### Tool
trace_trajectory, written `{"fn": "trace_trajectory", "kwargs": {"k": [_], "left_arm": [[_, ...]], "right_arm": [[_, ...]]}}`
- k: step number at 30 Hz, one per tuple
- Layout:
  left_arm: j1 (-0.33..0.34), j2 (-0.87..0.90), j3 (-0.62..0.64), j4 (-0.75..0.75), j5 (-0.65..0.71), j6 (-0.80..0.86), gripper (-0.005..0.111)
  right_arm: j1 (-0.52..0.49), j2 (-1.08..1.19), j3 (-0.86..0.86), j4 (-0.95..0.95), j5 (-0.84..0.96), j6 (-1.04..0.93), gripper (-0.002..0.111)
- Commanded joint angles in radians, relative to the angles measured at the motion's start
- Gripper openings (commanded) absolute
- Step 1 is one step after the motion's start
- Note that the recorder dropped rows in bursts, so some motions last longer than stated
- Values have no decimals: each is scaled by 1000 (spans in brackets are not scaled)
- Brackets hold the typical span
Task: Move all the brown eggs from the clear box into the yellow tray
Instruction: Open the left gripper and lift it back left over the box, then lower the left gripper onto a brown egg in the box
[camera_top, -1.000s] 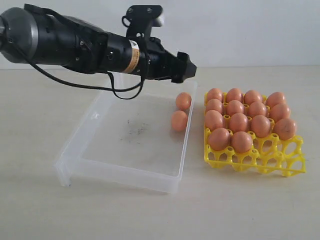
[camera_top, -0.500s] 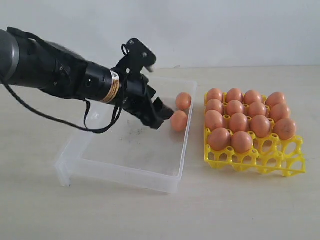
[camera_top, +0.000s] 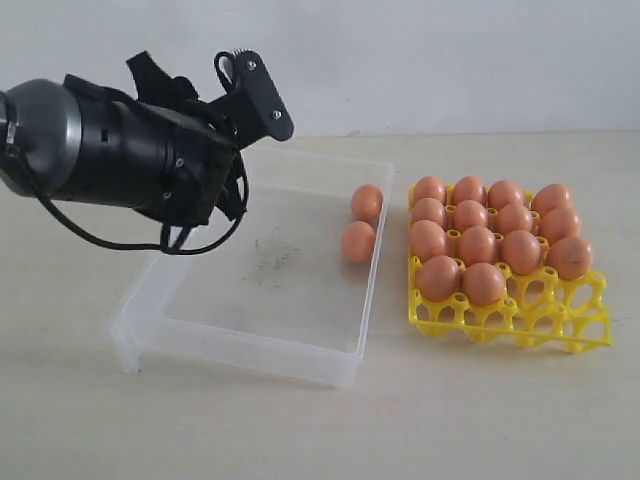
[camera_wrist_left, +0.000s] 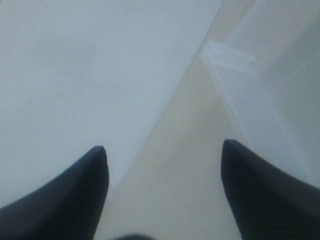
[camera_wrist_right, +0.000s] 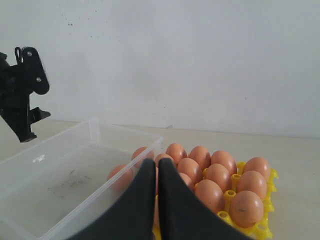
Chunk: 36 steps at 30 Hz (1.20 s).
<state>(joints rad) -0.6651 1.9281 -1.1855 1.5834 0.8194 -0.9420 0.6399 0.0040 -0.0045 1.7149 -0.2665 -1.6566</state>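
Observation:
Two brown eggs (camera_top: 367, 202) (camera_top: 358, 241) lie by the right wall of the clear box (camera_top: 250, 352). In the yellow tray (camera_top: 560, 325) to its right, several more eggs (camera_top: 477, 244) fill the cups. My left arm (camera_top: 130, 165) hangs over the box's back left corner, its fingers hidden behind its own bulk. In the left wrist view the left gripper (camera_wrist_left: 164, 145) is open and empty, facing the wall and a corner of the box (camera_wrist_left: 235, 60). The right gripper (camera_wrist_right: 156, 162) is shut and empty, hovering near the tray's eggs (camera_wrist_right: 220, 175).
A white wall (camera_top: 450, 60) stands close behind the pale table (camera_top: 320, 430). Some front cups of the tray (camera_top: 575, 335) hold no egg. Dark scuffs (camera_top: 268, 262) mark the box floor. The left arm's camera bracket (camera_wrist_right: 22, 95) shows in the right wrist view.
My left arm dipped toward the two eggs in the box, then pulled back left and turned away toward the wall. Both eggs lie where they were. The right gripper stays shut.

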Motion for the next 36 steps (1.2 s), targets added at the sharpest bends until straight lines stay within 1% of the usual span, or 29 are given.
{"fn": "trace_trajectory", "kwargs": {"k": [1, 3, 5, 7, 9, 10, 12, 13, 14, 15, 16, 17, 18, 22, 26, 27, 30, 34, 36], "left_arm": [[38, 0, -88, -608, 41, 144, 61], [89, 0, -112, -872, 38, 317, 61], [138, 0, -129, -1186, 43, 520, 61], [159, -11, -131, -1434, 19, 691, 61], [154, -28, -131, -1613, -60, 864, 61], [142, -41, -131, -1735, -121, 987, 61], [110, -58, -131, -1927, -265, 1184, 61], [94, -63, -134, -2043, -326, 1251, 61], [85, -65, -142, -2134, -353, 1281, 61], [83, -57, -162, -2217, -359, 1301, 61], [83, -50, -192, -2258, -347, 1305, 61], [86, -32, -228, -2258, -318, 1277, 60], [97, -10, -267, -2227, -288, 1221, 60], [145, 99, -410, -2071, -228, 947, 59], [154, 217, -527, -1914, -157, 769, 59], [154, 244, -557, -1890, -132, 747, 59], [154, 334, -639, -1886, -55, 733, 59], [149, 411, -743, -1872, -18, 760, 59], [142, 440, -785, -1841, -3, 760, 59]], "right_arm": [[-3, -4, 4, 5, 1, -1, 0], [-3, -4, 4, 5, 1, -1, 0], [-3, -4, 4, 5, 1, -1, 0], [-3, -4, 4, 5, 1, -1, 0], [-3, -4, 4, 5, 1, -1, 0], [-3, -4, 4, 5, 1, -1, 0], [-3, -4, 4, 5, 1, -1, 0], [-3, -4, 4, 5, 1, -1, 0], [-3, -4, 4, 5, 1, -1, 0], [-3, -4, 4, 5, 1, -1, 0], [-3, -4, 4, 5, 1, -1, 0], [-3, -4, 4, 5, 1, -1, 0], [-3, -4, 4, 5, 1, -1, 0], [-3, -4, 4, 5, 1, -1, 0], [-3, -4, 4, 5, 1, -1, 0], [-3, -4, 4, 5, 1, -1, 0], [-3, -4, 4, 5, 1, -1, 0], [-3, -4, 4, 5, 1, -1, 0], [-3, -4, 4, 5, 1, -1, 0]]}}
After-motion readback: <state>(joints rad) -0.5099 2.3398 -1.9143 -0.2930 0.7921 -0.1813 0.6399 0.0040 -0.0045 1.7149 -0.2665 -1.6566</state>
